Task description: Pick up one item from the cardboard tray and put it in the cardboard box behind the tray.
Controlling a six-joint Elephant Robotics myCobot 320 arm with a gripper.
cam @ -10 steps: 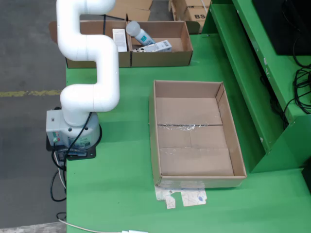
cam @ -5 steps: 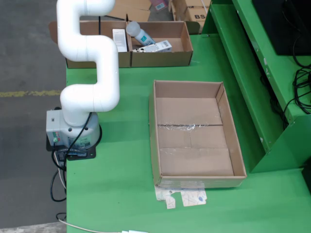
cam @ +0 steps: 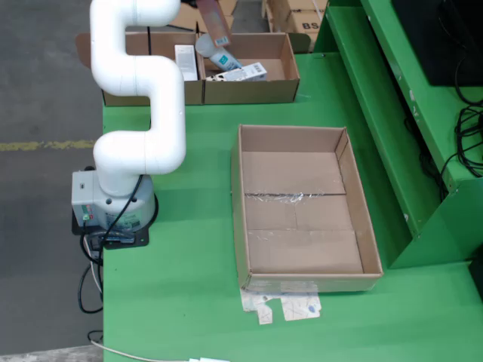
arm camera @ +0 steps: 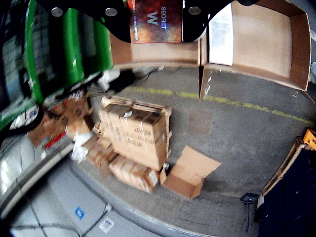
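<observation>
The black gripper [arm camera: 158, 22] is clamped on a flat reddish-brown printed carton [arm camera: 157, 20], held above the shallow brown cardboard tray [cam: 283, 64] at the far edge of the green table [cam: 189, 226]. The large open cardboard box [cam: 302, 211], taped inside, lies nearer.

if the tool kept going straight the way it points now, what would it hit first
Judging by the wrist view, probably the cardboard tray and the items in it, just below the held box; depth is unclear. The tool holds a red box.

Warehouse or industrial workshop: bare concrete floor [cam: 45, 90] with painted yellow line [arm camera: 232, 102], stacked cardboard cartons [arm camera: 136, 136] on the floor, green metal bench [cam: 189, 302] and green racking [cam: 392, 113].
</observation>
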